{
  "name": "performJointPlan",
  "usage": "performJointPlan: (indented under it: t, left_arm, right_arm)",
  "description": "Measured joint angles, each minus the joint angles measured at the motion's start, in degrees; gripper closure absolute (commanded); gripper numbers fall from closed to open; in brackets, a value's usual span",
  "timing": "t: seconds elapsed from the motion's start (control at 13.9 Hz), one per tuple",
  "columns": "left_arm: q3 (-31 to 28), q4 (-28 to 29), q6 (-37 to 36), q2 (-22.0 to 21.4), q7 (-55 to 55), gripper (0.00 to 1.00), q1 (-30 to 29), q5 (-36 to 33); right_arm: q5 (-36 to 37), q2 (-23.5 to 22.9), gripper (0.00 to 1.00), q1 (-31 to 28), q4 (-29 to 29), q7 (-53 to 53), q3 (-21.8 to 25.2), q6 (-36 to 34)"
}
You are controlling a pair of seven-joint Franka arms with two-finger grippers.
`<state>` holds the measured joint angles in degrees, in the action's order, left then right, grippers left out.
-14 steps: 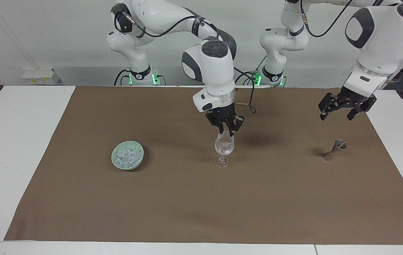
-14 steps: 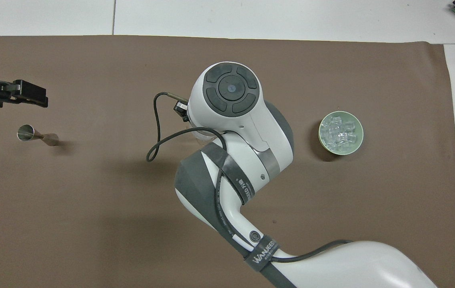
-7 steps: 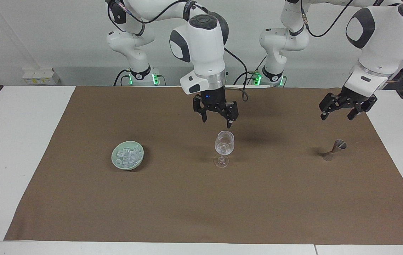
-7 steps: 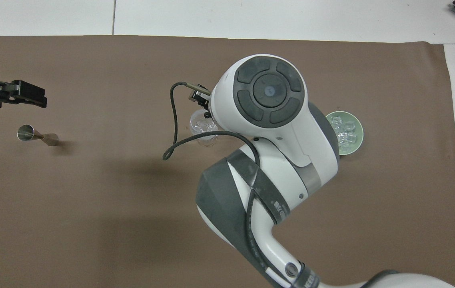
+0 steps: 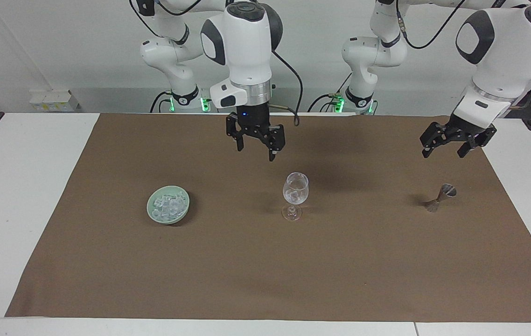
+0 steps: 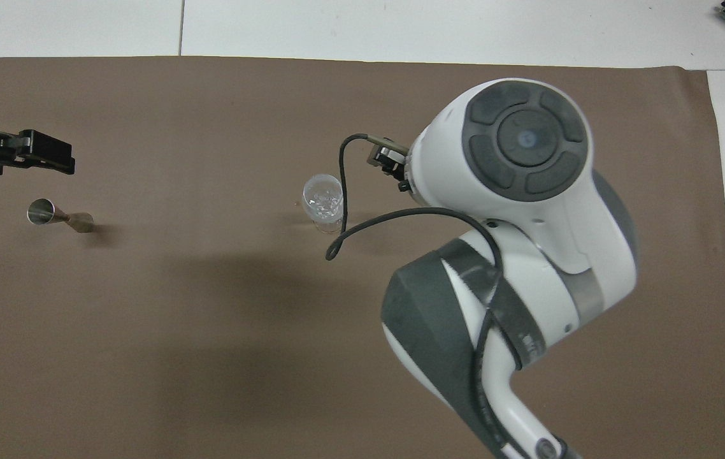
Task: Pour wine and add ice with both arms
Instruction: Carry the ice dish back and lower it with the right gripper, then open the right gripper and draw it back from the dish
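Clearly, from the facing view, we see the right pincer (image 5: 256,147) raised over the brown cloth (image 5: 265,270), its fingers spread and empty, above the stretch between the green bowl (image 5: 168,205) and the wine glass (image 5: 295,196). We find the ice (image 5: 168,203) heaped in that bowl toward the right arm's end of the surface (image 5: 18,196), and some pieces also lie inside the glass, which stands upright near the middle of the cloth. Looking from overhead, we lose the bowl entirely beneath the right arm's (image 6: 515,210) bulky wrist, and the right pincer is hidden there too; only the glass (image 6: 323,199) shows, just beside the arm's black cable (image 6: 343,204).

Toward the left arm's end, we see the left pincer (image 5: 447,147) hanging in the air over the cloth with its fingers parted and nothing between them, above a small metal measuring cup (image 5: 439,198) that stands upright on the cloth. Overhead, we see this pincer and part of its white wrist, over the cloth beside the cup (image 6: 57,215).
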<state>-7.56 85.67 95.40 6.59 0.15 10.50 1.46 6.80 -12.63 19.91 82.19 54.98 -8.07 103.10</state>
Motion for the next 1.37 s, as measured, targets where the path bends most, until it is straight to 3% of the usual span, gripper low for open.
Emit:
performJointPlan:
  t: [0.29, 0.58, 0.86, 1.37]
  left_arm:
    - [-0.11, 0.00, -0.03, 0.00, 0.00, 0.00, -0.07, 0.00]
    - [-0.11, 0.01, -0.06, 0.01, 0.00, 0.00, -0.07, 0.00]
    - [-0.11, 0.01, -0.10, 0.04, 0.00, 0.00, -0.08, 0.00]
    - [-0.14, 0.07, -0.20, 0.25, 0.00, 0.00, -0.08, -0.01]
  right_arm:
    - [-0.07, 7.41, 0.00, -5.49, 5.00, -12.72, 0.34, -4.71]
    - [-3.77, 15.87, 0.00, -7.24, 9.04, -26.32, 6.15, -11.83]
    - [-6.19, 15.88, 0.00, -12.37, 9.55, -35.63, 7.37, -12.52]
    - [-6.19, 11.93, 0.00, -16.43, 4.55, -41.40, 7.35, -15.16]
